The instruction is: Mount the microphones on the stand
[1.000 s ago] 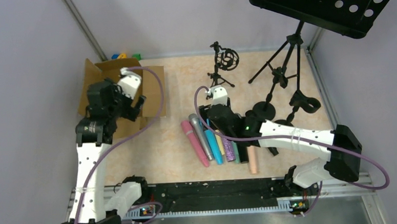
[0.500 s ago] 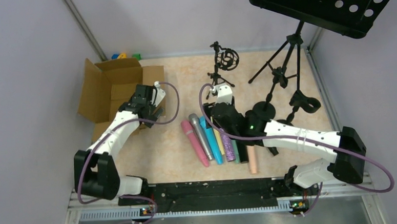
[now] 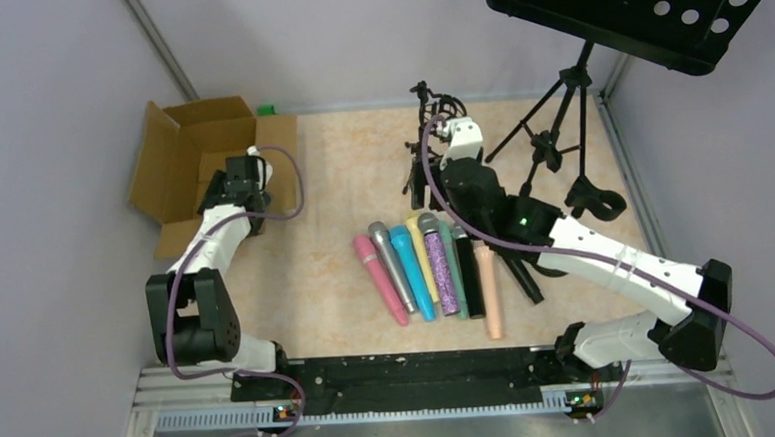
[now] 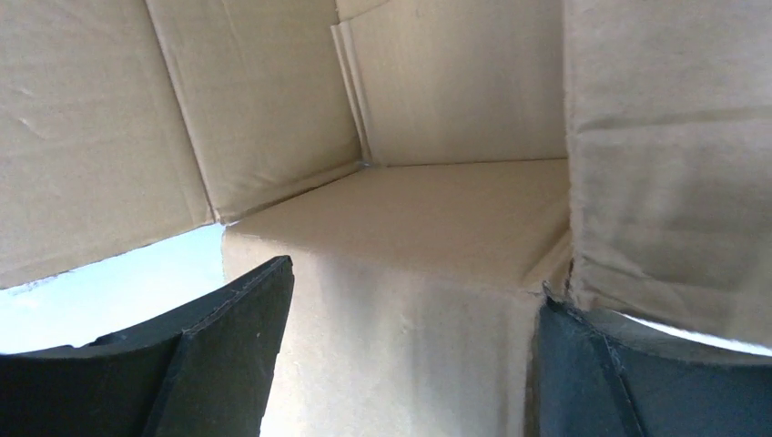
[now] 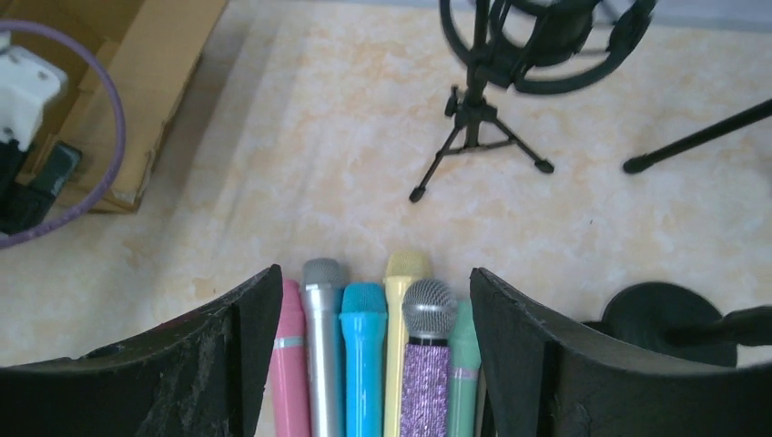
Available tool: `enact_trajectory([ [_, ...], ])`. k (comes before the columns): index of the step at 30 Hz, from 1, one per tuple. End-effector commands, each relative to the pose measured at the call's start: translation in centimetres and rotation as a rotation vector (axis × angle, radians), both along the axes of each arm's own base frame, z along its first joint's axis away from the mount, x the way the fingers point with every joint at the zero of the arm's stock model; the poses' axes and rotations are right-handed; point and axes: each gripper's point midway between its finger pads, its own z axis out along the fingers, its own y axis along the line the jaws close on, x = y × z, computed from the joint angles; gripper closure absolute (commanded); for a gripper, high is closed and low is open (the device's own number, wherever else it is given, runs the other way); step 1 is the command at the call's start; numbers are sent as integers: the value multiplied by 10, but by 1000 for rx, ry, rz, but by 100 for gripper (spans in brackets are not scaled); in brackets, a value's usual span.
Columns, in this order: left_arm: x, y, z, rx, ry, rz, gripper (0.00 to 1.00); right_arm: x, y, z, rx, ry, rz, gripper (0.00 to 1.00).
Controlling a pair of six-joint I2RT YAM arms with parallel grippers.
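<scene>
Several microphones lie side by side on the table: pink (image 3: 374, 269), silver (image 3: 391, 263), blue (image 3: 413, 272), yellow (image 3: 423, 247), glittery purple (image 3: 440, 271), teal (image 3: 456, 275), black (image 3: 470, 286) and peach (image 3: 489, 291). A small black tripod stand (image 3: 426, 111) with a ring mount stands beyond them. My right gripper (image 3: 441, 201) hangs open and empty above the microphone heads; the purple one (image 5: 428, 355) shows between its fingers, with the stand (image 5: 478, 127) ahead. My left gripper (image 3: 236, 178) is open against the cardboard box (image 3: 175, 150), with a cardboard wall (image 4: 410, 300) between its fingers.
A tall music stand (image 3: 653, 4) with tripod legs (image 3: 559, 119) stands at the back right. A round-base stand (image 3: 515, 212) and a black clamp (image 3: 595, 200) stand to the right of the microphones. Walls close in on both sides.
My right gripper has risen from the microphones and moved toward the far side, empty. My left arm swung down into the box, and the box shifted left.
</scene>
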Motion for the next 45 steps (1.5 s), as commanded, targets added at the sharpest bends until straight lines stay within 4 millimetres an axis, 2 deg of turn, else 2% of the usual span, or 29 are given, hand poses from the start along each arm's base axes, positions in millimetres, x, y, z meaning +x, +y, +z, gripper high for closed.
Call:
enact_trajectory([
  [1,9,-26,32,-105,-70,-76,8,20,-32,79,53,-142,-56,24],
  [2,6,-41,36,-135,-60,-123,4,29,-40,91,62,-160,-70,23],
  [4,-2,-65,47,-182,-47,-197,1,48,-51,106,80,-171,-84,22],
  [8,-18,-89,80,-237,-95,-281,1,84,-59,127,51,-202,-107,20],
  [14,-41,-106,153,-336,-230,-352,1,132,-53,114,23,-171,-96,19],
  [18,-53,-114,171,-394,-230,-360,1,153,-38,95,30,-129,-28,18],
  [22,-57,-115,168,-411,-204,-342,1,176,-28,81,-39,-117,-23,18],
  [27,-61,-112,163,-407,-200,-315,1,199,-20,83,-83,-130,-27,19],
  [29,-61,-109,161,-397,-206,-305,1,206,-17,84,-90,-133,-23,21],
  [34,-63,-106,158,-383,-219,-291,1,223,-14,72,-148,-94,-30,28],
  [37,-64,-105,155,-381,-216,-284,1,227,-13,61,-184,-59,-21,33],
  [45,-63,-103,151,-376,-215,-278,1,224,-9,43,-192,-5,2,36],
])
